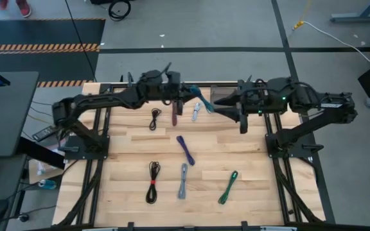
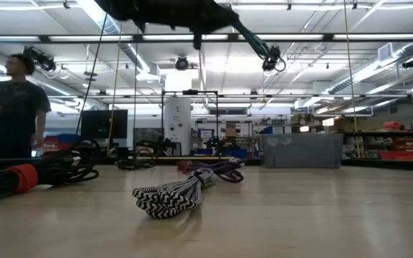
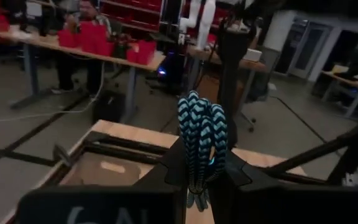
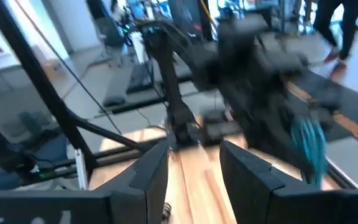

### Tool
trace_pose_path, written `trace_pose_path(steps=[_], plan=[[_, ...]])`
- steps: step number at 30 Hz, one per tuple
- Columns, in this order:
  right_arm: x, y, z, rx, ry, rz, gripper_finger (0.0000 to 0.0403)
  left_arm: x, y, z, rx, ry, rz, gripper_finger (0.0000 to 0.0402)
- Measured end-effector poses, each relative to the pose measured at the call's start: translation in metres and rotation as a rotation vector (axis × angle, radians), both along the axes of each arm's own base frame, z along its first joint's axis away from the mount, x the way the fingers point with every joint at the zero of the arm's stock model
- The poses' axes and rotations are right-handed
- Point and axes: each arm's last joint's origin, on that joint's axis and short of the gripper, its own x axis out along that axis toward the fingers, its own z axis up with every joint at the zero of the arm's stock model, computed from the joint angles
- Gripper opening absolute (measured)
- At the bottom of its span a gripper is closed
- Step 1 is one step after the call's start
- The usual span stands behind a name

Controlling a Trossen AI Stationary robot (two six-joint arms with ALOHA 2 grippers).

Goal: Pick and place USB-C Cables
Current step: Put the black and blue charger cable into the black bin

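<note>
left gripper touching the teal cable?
Touching. Left wrist view: the teal cable stands clamped between the left gripper's fingers, lifted above the table.

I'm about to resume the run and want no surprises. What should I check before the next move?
1. Left pincer shut on the teal cable: ok.
2. Teal cable lifted off the table: ok.
3. Right pincer open and holding nothing: ok.
4. Grey bin near the left pincer: ok.
5. Bin free of contents: cannot tell.
6. Cables left on the table, such as the purple cable: not ok, several remain.
</note>
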Motion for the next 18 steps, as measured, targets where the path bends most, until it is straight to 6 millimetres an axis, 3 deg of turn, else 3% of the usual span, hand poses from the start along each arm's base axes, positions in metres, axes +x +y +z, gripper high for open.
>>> trace_pose_path(steps=[4,7,13,18], plan=[[-0.002,0.000,0.002,0.001,-0.010,0.012,0.0152,0.025,0.008,-0.031,-0.059,-0.016,-0.039,0.0038],[-0.002,0.000,0.001,0.001,-0.006,0.012,0.0152,0.047,0.016,-0.040,-0.067,0.006,-0.046,0.0038],[-0.003,0.000,0.002,0.001,-0.011,0.012,0.0152,0.092,0.032,-0.012,0.014,-0.003,-0.083,0.0038],[-0.003,0.000,0.002,0.000,-0.012,0.012,0.0152,0.119,0.047,0.009,0.025,-0.004,-0.069,0.0038]])
